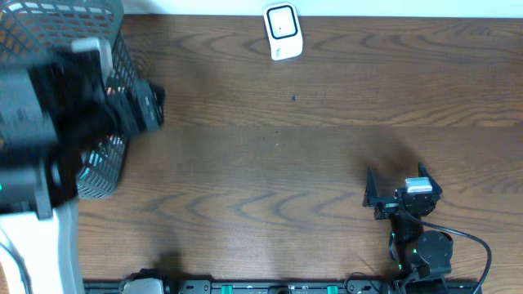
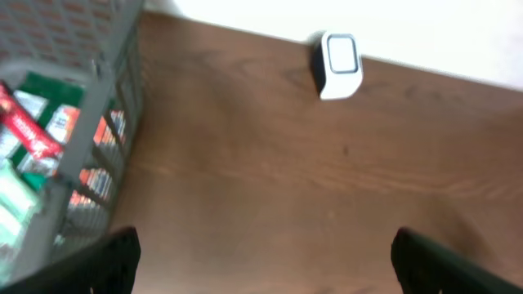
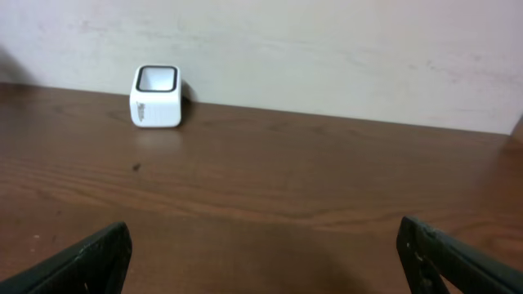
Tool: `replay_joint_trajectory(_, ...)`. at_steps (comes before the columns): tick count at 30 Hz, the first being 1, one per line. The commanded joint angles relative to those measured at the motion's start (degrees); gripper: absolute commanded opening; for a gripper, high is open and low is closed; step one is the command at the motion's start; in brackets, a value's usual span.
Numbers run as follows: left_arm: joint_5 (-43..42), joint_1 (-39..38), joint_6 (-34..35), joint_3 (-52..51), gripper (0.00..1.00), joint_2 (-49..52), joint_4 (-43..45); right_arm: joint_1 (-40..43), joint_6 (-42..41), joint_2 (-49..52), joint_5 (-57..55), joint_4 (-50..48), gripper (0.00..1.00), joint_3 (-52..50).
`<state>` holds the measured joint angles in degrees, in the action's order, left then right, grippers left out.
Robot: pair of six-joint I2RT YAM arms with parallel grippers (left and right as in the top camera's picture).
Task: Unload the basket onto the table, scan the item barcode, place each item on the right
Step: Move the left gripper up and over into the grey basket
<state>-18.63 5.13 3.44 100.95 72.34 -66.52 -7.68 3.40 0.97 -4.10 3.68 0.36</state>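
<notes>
Items (image 2: 31, 135) crowd the basket (image 1: 121, 51) left of scanner (image 1: 283, 31); left hand (image 2: 263, 257), right hand (image 3: 265, 255) wide, empty; crowding may foul pickup.

A mock shop checkout: barcode scanner (image 1: 283, 33) and goods-filled plastic basket (image 1: 122, 57) on wooden table (image 1: 286, 163).

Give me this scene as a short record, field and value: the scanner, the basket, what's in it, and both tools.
scanner: white scanner, standing at the far edge of the table, nothing in front of it
basket: grey mesh basket at the left end of the table
contents: red and green packets inside the basket
left tool: left tool open, empty, beside the basket
right tool: right tool open, empty, low over the table, facing the scanner
progress: no item picked up yet
</notes>
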Motion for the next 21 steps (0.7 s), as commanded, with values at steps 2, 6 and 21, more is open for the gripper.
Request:
replay_joint_trajectory(2,5.01,0.66,-3.30,15.87,0.98,11.96,-4.70,-0.22,0.09,-0.22,-0.31,0.22,0.99,-0.04)
replay_joint_trajectory(6,5.20,4.24,-3.89,19.89,0.98,18.27,-1.88,-0.22,0.09,-0.22,-0.31,0.22,0.99,-0.04)
replay_joint_trajectory(21,10.36,23.45,5.42,17.68,0.98,24.63,-5.38,-0.22,0.09,-0.22,-0.31,0.22,0.99,-0.04)
